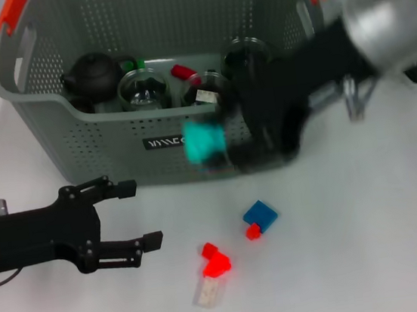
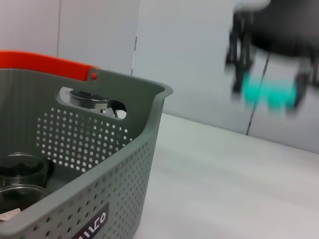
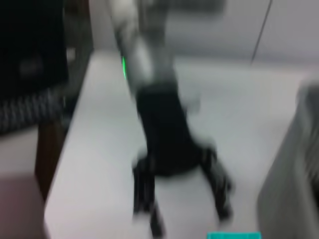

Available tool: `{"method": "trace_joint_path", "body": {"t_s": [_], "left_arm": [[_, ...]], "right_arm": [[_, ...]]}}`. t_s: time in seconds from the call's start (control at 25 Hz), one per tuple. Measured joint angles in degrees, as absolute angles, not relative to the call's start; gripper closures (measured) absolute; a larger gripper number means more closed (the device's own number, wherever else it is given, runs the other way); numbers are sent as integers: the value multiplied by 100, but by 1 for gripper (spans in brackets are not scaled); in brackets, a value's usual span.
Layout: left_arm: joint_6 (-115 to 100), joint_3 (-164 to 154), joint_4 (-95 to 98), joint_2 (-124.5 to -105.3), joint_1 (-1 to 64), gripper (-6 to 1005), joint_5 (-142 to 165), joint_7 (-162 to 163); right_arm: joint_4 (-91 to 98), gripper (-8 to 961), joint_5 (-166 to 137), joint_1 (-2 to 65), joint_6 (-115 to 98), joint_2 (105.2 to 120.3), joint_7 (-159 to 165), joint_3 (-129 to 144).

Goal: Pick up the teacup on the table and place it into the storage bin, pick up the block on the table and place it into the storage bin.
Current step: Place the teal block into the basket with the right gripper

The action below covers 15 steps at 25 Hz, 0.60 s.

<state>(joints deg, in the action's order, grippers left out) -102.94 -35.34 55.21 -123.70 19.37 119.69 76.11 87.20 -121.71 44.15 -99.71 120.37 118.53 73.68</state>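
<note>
Loose blocks, a red block (image 1: pixel 215 262) and a blue block (image 1: pixel 260 213), lie on the white tabletop (image 1: pixel 371 242) before the storage bin (image 1: pixel 84 133). Above, the right gripper (image 1: pixel 215 149) pinches a teal block (image 1: pixel 204 141) (blurred) near the bin's front wall, seemingly to drop it in. The left gripper (image 1: pixel 134 215) hovers spread, idle.

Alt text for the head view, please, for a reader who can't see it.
The right gripper, blurred, carries a teal block in front of the grey-green storage bin, which holds a black teapot and glass cups. The left gripper hovers open above the white table, near red and blue blocks.
</note>
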Motion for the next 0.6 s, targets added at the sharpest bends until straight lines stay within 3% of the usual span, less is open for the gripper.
{"method": "trace_joint_path", "body": {"t_s": [0.24, 0.6], "left_arm": [[-10301, -3547, 5522, -12366, 1967, 54, 11971, 7611], [-10301, -3553, 5511, -12361, 2016, 53, 11971, 7611]], "right_arm": [[8774, 459, -11763, 4718, -9229, 12029, 12011, 6417], [7187, 437, -12664, 5277, -7401, 11968, 12216, 6308]]}}
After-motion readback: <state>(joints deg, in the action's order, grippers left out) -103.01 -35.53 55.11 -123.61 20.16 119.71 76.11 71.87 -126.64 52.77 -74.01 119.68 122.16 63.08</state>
